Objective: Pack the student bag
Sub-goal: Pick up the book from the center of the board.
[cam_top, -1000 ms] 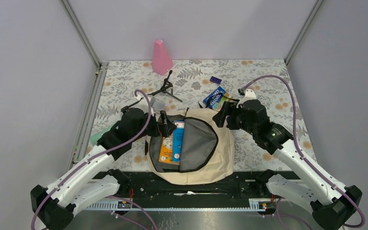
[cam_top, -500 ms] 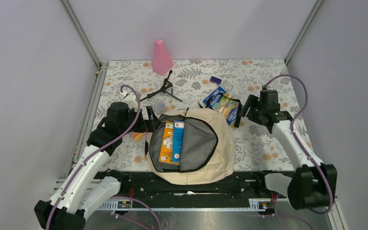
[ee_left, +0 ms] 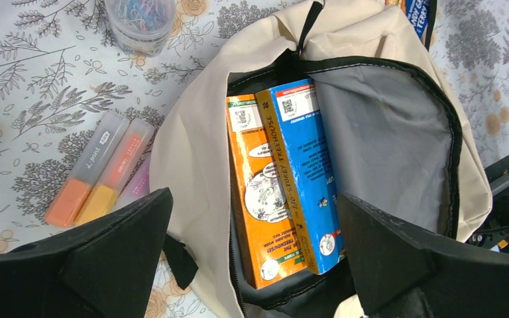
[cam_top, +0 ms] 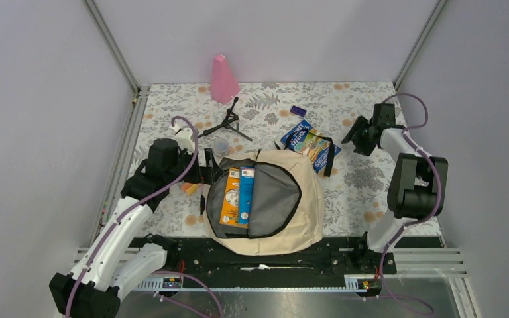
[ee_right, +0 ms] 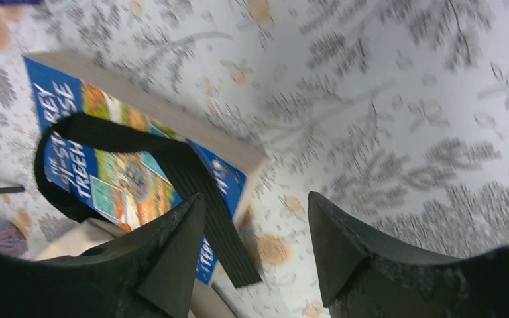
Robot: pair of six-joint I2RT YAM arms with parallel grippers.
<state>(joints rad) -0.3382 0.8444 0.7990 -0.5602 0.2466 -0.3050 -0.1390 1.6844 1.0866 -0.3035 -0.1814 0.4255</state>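
The surface carries the bag, near-centre between the arms, main pocket unzipped and gaping. Inside, an orange book and a blue book lie side by side. We judge packing half done: a third book lies on the surface against the bag's far-right edge, with a black strap across it. Highlighters and a jar wait left of the bag.

We see the left gripper at the opening, jaws wide apart, empty. The right gripper hangs right of the third book, jaws apart, holding nothing.

Next move, we think: get past the strap and take that book by an edge.

The right wrist view is blurred, and the book's title is partly covered.
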